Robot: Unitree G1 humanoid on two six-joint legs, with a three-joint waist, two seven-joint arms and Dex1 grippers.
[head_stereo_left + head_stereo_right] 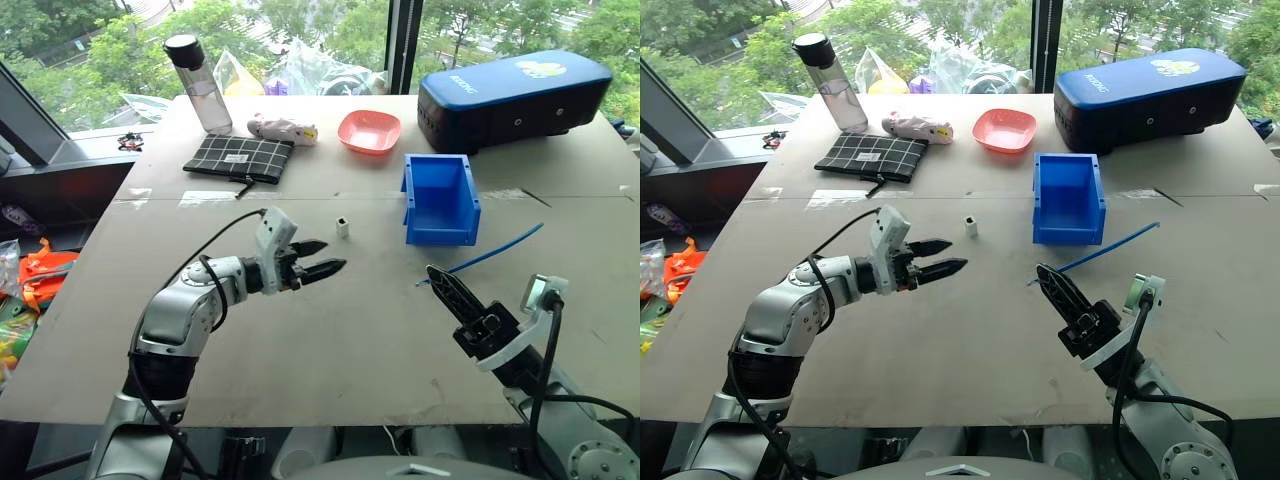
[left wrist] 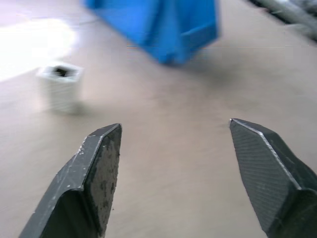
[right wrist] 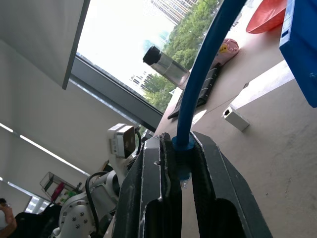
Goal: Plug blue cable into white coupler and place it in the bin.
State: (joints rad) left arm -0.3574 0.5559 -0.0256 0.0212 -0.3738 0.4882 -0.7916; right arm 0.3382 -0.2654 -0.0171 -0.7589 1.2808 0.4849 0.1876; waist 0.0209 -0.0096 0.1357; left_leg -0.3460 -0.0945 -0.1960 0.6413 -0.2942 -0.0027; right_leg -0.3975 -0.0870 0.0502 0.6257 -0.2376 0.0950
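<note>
The left gripper [image 1: 322, 259] reaches forward over the table, black fingers spread apart and empty; the tiny white plastic coupler [image 1: 342, 227] stands just beyond its tips. The right gripper [image 3: 181, 148], angled upward, is clamped on the thin light-blue cable [image 1: 495, 249], a grip seen close up in its wrist view. The bright blue open-top plastic bin [image 1: 440, 199] sits beyond.

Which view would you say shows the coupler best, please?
The left wrist view: the coupler stands beyond the open left end effector's fingers, off to the left, dark socket facing up. Both eye views show a tiny white block on the table; the right wrist view shows it small, behind the cable.
</note>
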